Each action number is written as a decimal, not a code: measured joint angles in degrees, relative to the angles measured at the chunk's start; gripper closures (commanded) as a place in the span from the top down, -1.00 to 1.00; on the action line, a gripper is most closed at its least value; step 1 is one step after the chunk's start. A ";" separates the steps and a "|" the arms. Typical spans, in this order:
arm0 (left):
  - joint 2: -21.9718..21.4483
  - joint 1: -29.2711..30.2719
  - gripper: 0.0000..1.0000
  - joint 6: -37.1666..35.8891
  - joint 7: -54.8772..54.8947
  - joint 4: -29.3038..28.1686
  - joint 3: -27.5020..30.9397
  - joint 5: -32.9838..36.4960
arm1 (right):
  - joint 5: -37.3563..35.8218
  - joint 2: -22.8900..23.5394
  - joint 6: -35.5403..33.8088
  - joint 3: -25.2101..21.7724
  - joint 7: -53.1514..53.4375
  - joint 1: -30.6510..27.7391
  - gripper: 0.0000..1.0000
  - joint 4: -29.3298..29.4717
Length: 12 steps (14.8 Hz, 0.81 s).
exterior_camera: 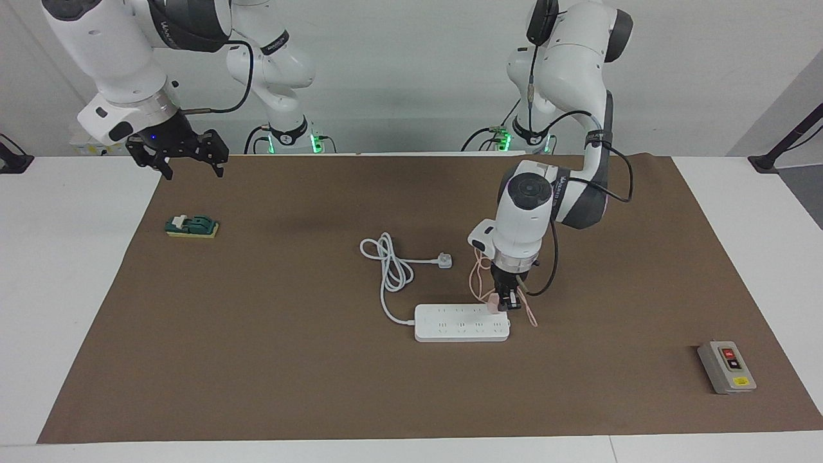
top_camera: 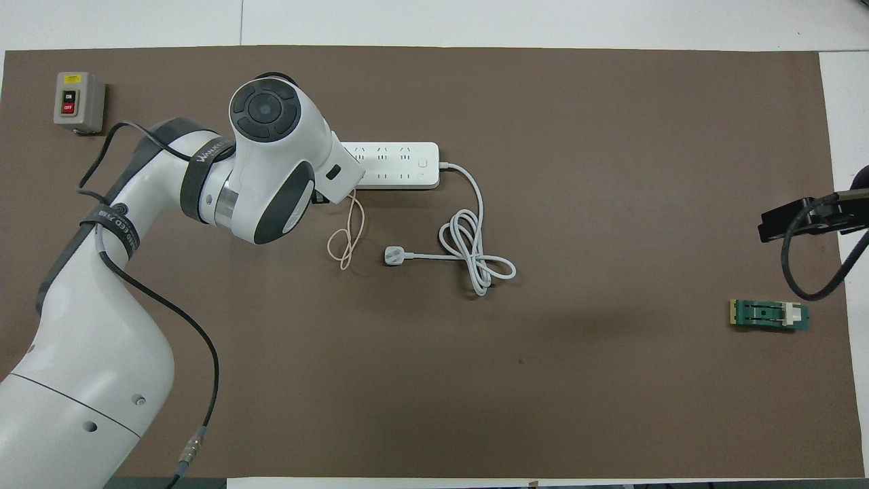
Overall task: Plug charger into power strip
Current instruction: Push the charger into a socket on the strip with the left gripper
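The power strip lies flat in the middle of the brown mat; it also shows in the overhead view. My left gripper points straight down at the strip's end toward the left arm and is shut on the pale pink charger. The charger sits at the strip's top edge, on the row nearer to the robots. Its thin pink cable loops on the mat, also in the overhead view. The left arm hides the charger in the overhead view. My right gripper waits open in the air over the mat's short edge.
The strip's thick white cord ends in a white three-pin plug lying nearer to the robots than the strip. A grey box with red and black buttons sits toward the left arm's end. A green and yellow block lies under the right gripper.
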 measured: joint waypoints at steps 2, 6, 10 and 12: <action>-0.05 0.00 -1.00 -0.05 0.00 -0.15 0.00 0.00 | 0.00 -0.02 0.00 0.00 0.00 0.00 1.00 0.00; -0.14 0.00 -1.00 0.73 -0.72 -1.03 0.00 0.00 | 0.00 -0.23 0.00 0.00 0.00 0.00 1.00 0.00; -0.16 0.09 -1.00 0.43 -1.73 -0.84 0.49 -2.54 | 0.00 -0.36 0.00 0.00 0.00 0.00 1.00 0.00; 0.09 0.29 -1.00 -0.23 -1.72 -0.21 0.92 -4.91 | 0.00 -0.36 0.00 0.00 0.00 0.00 1.00 0.00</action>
